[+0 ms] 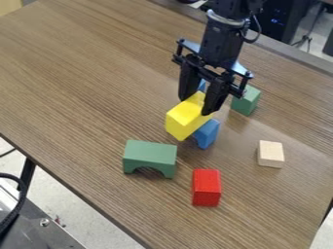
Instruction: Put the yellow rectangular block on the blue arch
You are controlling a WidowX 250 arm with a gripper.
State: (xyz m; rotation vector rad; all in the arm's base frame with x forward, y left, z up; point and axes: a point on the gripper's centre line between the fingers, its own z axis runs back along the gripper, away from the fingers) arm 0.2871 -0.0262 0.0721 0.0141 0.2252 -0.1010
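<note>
The gripper (196, 104) hangs over the middle of the table, shut on the yellow rectangular block (184, 118), one finger on either side of it. The block's near end points toward the lower left. Just below and to the right shows part of the blue arch (207, 133), mostly covered by the yellow block and the gripper. A bit of blue also shows between the fingers. Whether the yellow block touches the arch, I cannot tell.
A green arch (150, 156) stands at the lower left, with a red block (206, 187) to its lower right. A pale wooden block (270, 154) lies to the right. Behind the gripper is a green block (246, 100). The wooden table's (84, 63) front edge runs diagonally at lower left.
</note>
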